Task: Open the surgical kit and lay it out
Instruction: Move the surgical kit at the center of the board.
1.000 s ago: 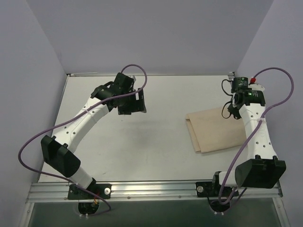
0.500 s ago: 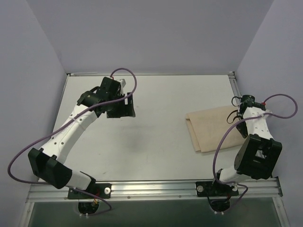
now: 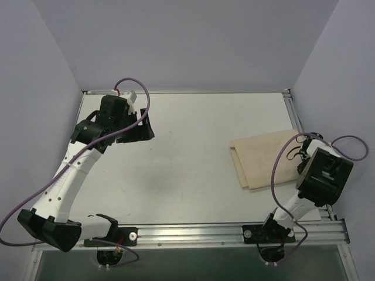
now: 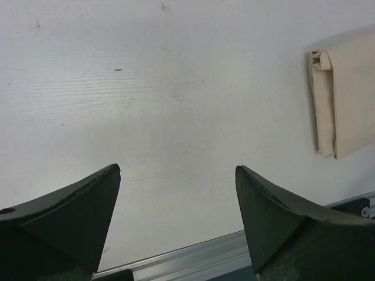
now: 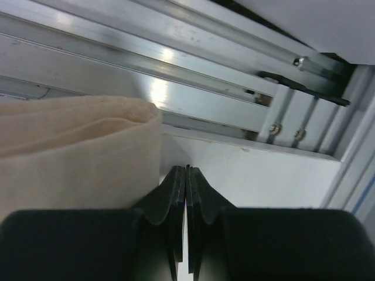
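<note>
Surgical kit: the folded beige cloth wrap lies flat on the right side of your table. Your right gripper sits low at the wrap's right edge. Its jaws are pressed shut on nothing, with the cloth fold just beside them. Further back on the left, your left gripper hovers over the table, jaws spread wide, holding nothing.

A white counter fills the middle of the frame, with an aluminium rail along its lower edge. A folded beige cloth wrap lies flat at centre right, near the right edge.
</note>
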Robot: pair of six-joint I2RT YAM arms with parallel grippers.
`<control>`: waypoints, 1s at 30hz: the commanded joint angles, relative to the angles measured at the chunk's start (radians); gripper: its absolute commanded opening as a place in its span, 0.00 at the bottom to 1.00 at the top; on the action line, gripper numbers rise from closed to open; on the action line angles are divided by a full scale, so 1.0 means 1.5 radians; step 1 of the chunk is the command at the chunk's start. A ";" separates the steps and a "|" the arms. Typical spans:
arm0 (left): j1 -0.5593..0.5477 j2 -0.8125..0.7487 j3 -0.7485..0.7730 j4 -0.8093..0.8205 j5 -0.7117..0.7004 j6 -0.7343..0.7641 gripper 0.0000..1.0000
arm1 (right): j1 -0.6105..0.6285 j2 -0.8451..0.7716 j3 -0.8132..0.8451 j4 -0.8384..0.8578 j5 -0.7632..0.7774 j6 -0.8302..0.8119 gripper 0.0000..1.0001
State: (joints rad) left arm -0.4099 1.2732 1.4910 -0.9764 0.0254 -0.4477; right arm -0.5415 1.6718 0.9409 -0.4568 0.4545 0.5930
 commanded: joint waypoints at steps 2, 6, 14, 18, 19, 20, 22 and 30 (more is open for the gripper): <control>0.007 0.008 0.032 0.015 -0.037 0.026 0.89 | 0.025 0.038 0.007 0.053 -0.004 0.005 0.00; 0.014 0.039 0.064 -0.008 -0.049 0.037 0.89 | 0.108 0.084 0.050 0.067 -0.010 0.005 0.00; 0.030 0.073 0.081 -0.020 -0.045 0.047 0.90 | 0.267 0.239 0.189 0.072 0.005 -0.021 0.00; 0.038 0.078 0.082 -0.022 -0.049 0.047 0.90 | 0.349 0.298 0.263 0.067 0.016 -0.049 0.00; 0.040 0.080 0.082 -0.023 -0.051 0.047 0.90 | 0.357 0.307 0.292 0.070 0.017 -0.057 0.00; 0.045 0.081 0.082 -0.022 -0.054 0.047 0.90 | 0.393 0.325 0.306 0.073 0.017 -0.081 0.00; 0.049 0.093 0.084 -0.028 -0.068 0.044 0.90 | 0.420 0.344 0.336 0.077 0.014 -0.110 0.00; 0.072 0.161 0.087 -0.026 -0.070 0.077 0.89 | 0.525 0.404 0.442 0.108 -0.055 -0.212 0.00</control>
State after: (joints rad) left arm -0.3210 1.4719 1.5753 -1.0103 -0.0975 -0.3672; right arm 0.1986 2.2051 1.5818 -0.2638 0.5274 0.3153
